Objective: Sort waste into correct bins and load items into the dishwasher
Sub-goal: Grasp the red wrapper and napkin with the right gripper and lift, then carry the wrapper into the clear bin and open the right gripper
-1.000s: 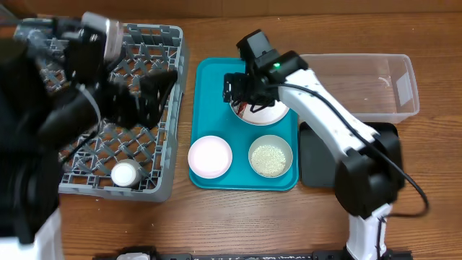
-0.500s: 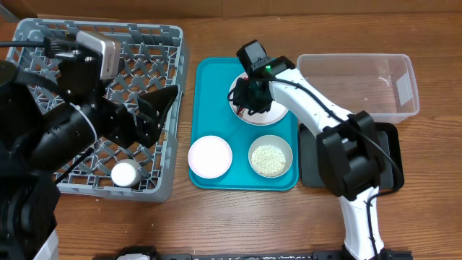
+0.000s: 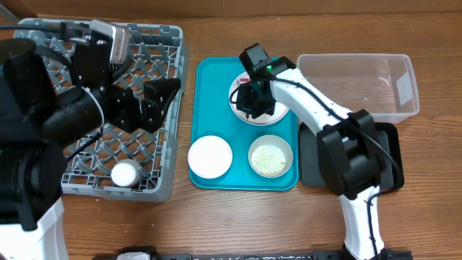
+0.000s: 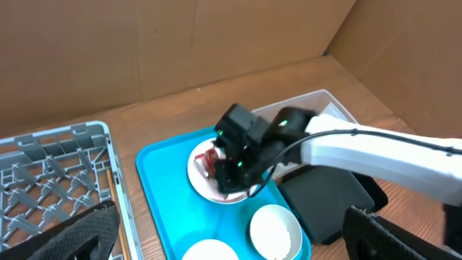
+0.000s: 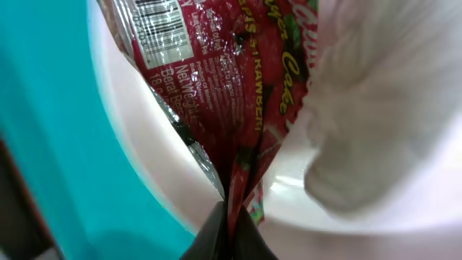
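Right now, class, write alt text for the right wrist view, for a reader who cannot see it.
The right gripper pinches a red snack wrapper over a white plate, white tissue beside it, teal tray at left.

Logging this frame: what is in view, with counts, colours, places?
dish rack: 1, grey, left
cup: 1, white, inside rack
serving tray: 1, teal, centre
plate: 1, white, tray's far end
wrapper: 1, red-and-white, on plate
tissue: 1, white, on plate
pinkish-white bowl: 1, empty, tray's near end
grey-green bowl: 1, beside it, holding rice
tub: 1, clear, far right
black tray: 1, near right
left end effector: 1, black, open above rack
right end effector: 1, black, shut on wrapper
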`<state>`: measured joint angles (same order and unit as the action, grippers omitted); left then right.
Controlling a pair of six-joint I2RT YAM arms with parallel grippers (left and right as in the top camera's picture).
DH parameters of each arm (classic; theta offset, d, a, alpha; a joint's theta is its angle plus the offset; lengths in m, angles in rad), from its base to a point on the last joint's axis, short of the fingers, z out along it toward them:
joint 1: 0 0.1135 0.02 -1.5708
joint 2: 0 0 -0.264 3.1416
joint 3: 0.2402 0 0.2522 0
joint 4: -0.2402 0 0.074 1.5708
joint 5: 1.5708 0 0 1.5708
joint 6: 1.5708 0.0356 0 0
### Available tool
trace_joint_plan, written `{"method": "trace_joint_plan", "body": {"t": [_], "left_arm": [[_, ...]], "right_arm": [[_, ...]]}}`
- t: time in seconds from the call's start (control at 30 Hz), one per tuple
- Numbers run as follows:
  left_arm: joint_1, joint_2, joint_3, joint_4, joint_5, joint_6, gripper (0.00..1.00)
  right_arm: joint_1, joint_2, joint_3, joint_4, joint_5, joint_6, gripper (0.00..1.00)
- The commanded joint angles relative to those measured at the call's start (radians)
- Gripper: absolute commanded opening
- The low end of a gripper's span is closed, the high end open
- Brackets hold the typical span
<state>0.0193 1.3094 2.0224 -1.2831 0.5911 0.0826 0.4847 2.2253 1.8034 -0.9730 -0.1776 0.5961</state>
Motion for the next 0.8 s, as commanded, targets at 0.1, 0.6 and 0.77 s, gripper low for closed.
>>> {"method": "trace_joint_plan", "body": {"t": [0.1, 0.6, 0.77], "left_arm": [[-0.003, 0.052, 0.01, 0.0, 0.011, 0.019, 1.0], [-0.003, 0.126, 0.01, -0.097, 0.003, -0.008, 1.0], [-0.003, 0.065, 0.01, -0.232, -0.166, -0.008, 1.0]], "right_arm": [[-0.053, -0.329, 0.048, -0.064, 0.149, -0.093, 0.04], [-0.31, -0.349, -0.148, -0.217, 0.219, -0.185, 0.04], [-0.309, -0.352, -0.149, -0.21, 0.135, -0.245, 0.69]]}}
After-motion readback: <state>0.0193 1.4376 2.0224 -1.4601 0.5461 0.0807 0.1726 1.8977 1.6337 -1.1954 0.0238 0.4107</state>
